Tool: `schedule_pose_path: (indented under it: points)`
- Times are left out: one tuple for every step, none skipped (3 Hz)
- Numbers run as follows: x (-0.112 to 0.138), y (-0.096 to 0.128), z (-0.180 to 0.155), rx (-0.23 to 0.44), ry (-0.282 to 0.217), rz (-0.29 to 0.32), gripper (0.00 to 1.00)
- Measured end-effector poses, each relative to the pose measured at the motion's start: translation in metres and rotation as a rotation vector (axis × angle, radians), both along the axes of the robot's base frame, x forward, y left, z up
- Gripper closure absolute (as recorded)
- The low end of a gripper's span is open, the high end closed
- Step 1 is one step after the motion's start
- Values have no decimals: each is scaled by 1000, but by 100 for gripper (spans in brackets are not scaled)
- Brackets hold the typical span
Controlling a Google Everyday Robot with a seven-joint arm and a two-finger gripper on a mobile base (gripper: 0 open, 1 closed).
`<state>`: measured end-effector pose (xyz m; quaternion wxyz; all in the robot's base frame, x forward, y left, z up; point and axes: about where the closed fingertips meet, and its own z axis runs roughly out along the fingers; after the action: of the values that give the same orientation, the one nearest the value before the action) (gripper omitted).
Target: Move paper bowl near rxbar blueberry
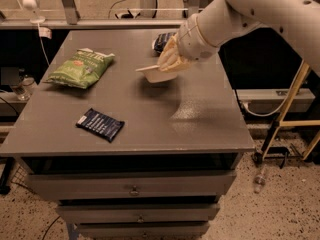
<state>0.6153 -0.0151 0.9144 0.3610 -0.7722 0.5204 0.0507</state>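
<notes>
The off-white paper bowl (156, 73) hangs tilted above the back middle of the grey table (200, 129), lifted off the surface. My gripper (170, 60) is shut on the bowl's right rim, with the white arm reaching in from the upper right. The rxbar blueberry (100, 124), a small flat navy wrapper with white lettering, lies near the table's front left, well apart from the bowl.
A green chip bag (81, 67) lies at the left back of the table. A puffy dark blue snack bag (163, 41) sits at the back, partly hidden behind my gripper. Drawers are below the tabletop; a wooden frame stands at the right.
</notes>
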Motion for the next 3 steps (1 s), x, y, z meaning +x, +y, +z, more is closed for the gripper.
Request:
schedule_pose_path:
  points:
    - [-23, 27, 9, 65, -53, 179, 100]
    - [-56, 53, 12, 108, -77, 381, 100]
    - [-74, 63, 7, 112, -70, 468, 100]
